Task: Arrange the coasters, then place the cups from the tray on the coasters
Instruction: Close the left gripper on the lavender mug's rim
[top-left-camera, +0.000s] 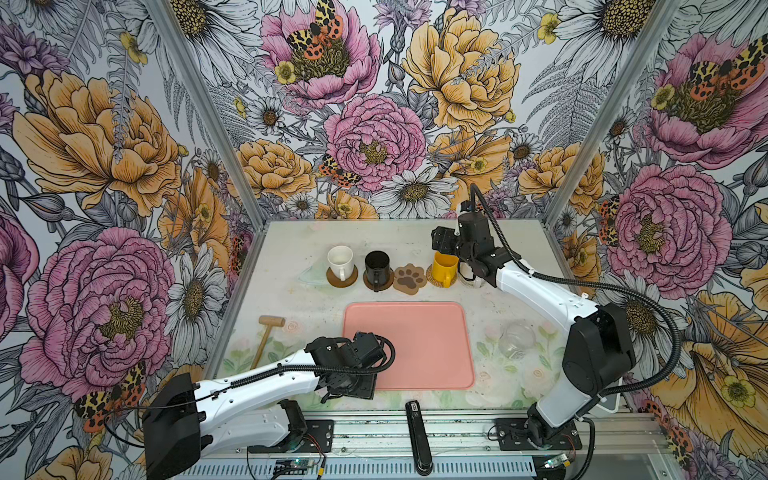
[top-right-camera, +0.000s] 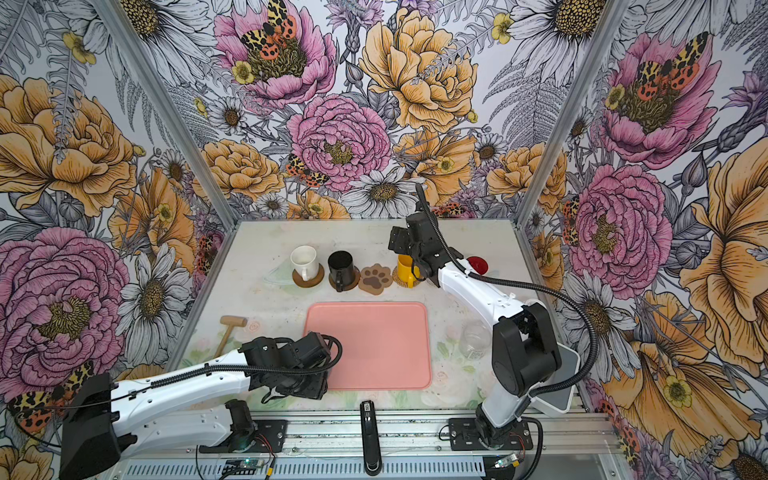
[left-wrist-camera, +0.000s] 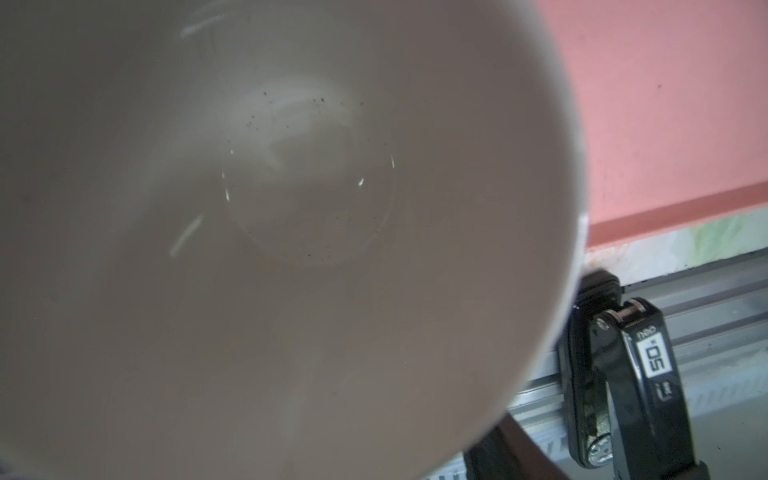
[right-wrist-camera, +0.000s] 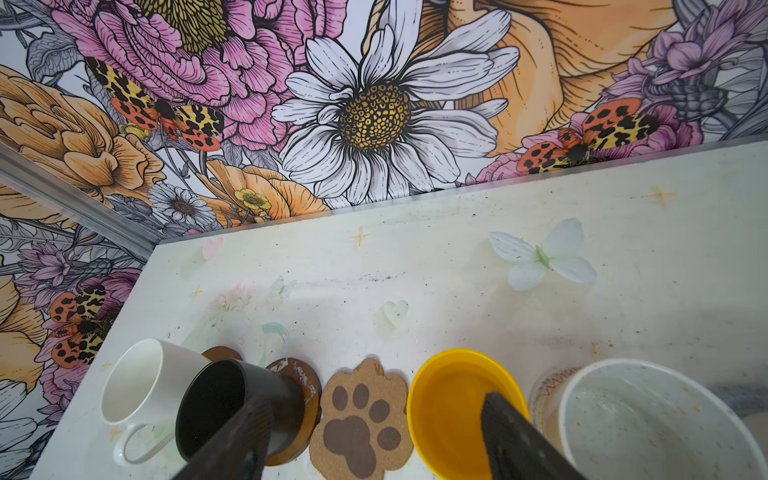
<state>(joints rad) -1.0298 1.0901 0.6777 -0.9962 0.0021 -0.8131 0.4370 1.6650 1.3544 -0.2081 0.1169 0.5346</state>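
Done: plain white mug (top-left-camera: 340, 258), black mug (top-left-camera: 377, 266), yellow mug (top-left-camera: 444, 266) on coasters (top-left-camera: 352, 278), far edge of surface (top-left-camera: 374, 237). Bare: tan paw-shaped coaster (top-left-camera: 409, 279). My right jaws (right-wrist-camera: 376, 401) apart, empty, over yellow mug. My left jaws (top-left-camera: 351, 384) over white-lined cup (left-wrist-camera: 291, 208) at near-left corner of salmon-pink tray (top-left-camera: 415, 332); clamped or not, cannot tell.

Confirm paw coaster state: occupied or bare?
Bare. The paw coaster lies flat, whole print showing, between the black mug and the yellow mug; no cup stands on it.
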